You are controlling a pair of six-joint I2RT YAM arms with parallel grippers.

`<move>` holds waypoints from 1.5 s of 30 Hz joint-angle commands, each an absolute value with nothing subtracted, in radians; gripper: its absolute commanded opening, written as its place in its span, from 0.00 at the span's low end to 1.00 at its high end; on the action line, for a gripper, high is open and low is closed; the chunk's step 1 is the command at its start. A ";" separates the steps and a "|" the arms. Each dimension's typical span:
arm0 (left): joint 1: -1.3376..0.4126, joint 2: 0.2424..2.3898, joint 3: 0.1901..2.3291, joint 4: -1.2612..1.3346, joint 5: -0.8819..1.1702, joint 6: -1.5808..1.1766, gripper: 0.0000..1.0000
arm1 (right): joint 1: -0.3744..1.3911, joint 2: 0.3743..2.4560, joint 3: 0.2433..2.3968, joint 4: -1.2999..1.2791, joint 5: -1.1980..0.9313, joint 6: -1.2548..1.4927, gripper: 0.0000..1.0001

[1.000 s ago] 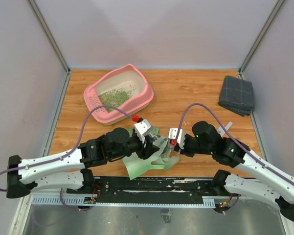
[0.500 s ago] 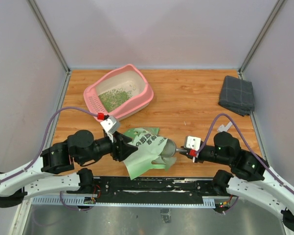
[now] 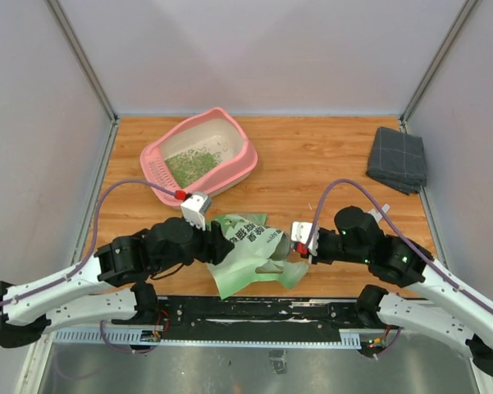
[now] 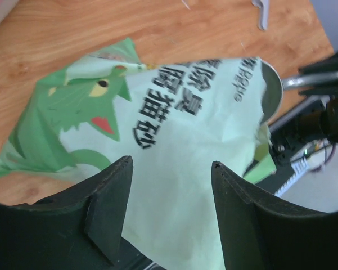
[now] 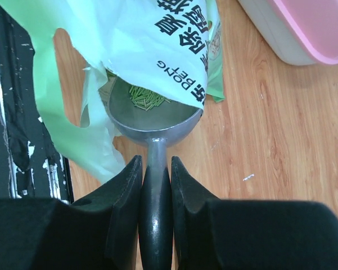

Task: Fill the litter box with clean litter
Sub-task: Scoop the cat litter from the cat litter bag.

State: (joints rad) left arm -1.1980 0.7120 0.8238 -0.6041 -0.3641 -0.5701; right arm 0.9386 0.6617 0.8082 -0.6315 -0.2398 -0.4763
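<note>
From above: pink litter box (image 3: 157,171) at upper left of centre on the wooden table (image 3: 328,156), set at a slant, with a thin scatter of clean litter (image 3: 193,162) across its pale floor. Below it, at lower centre, a crumpled light green bag (image 3: 248,246) with dark printing, lying on the wood. At the bag's left edge, the left gripper (image 3: 220,246); at its right edge, the right gripper (image 3: 298,245), with a metal scoop (image 3: 282,244) reaching leftward under the bag's flap. Folded grey cloth (image 3: 397,159) well apart at the right edge, beside the wall.

From the left wrist: two dark fingers (image 4: 109,208) rising from the bottom edge, spread wide, the left gripper (image 4: 171,164) gaping over the printed bag (image 4: 180,129); no telling whether either finger touches the plastic. Cartoon green cat at left of the print. Rim of the scoop (image 4: 271,90) peeping out past the bag's right edge.

From the right wrist: right gripper (image 5: 156,164) clamped tight on the scoop's handle at bottom centre, both fingers (image 5: 121,202) pressed against it. Scoop (image 5: 152,124) bowl at centre, far half tucked under the bag (image 5: 140,39), a small clump of clean litter (image 5: 148,95) inside. Corner of the litter box (image 5: 315,31) at upper right, apart from the scoop, bare wood between.
</note>
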 commanded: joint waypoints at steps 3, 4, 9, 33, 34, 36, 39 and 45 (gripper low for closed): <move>-0.816 0.767 0.772 -0.550 -0.083 -0.685 0.63 | 0.915 0.822 0.945 -0.663 -0.116 -0.544 0.01; -0.731 0.784 0.747 -0.511 0.017 -0.678 0.58 | 0.915 0.833 0.943 -0.661 -0.112 -0.552 0.01; -0.573 0.835 0.747 -0.536 -0.126 -0.676 0.61 | 0.917 0.889 0.951 -0.649 -0.124 -0.586 0.01; -0.533 0.959 0.373 -0.151 0.088 -0.761 0.42 | 0.934 1.179 0.695 -0.124 -0.354 -0.404 0.01; -0.534 0.957 0.367 -0.143 0.094 -0.763 0.42 | 0.934 1.181 0.679 -0.090 -0.350 -0.392 0.01; -0.537 0.947 0.349 -0.134 0.095 -0.772 0.42 | 0.933 1.181 0.655 -0.036 -0.350 -0.371 0.01; -0.537 0.925 0.350 -0.154 0.066 -0.769 0.43 | 0.932 1.155 0.601 0.061 -0.346 -0.341 0.01; -0.537 0.877 0.339 -0.184 0.001 -0.777 0.47 | 0.919 1.047 0.489 0.190 -0.329 -0.300 0.01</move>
State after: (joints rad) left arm -0.5133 0.8906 0.3813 -0.1036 -0.0658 -0.7490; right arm 0.9386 1.0840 0.5591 -0.0010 -0.2958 -0.3695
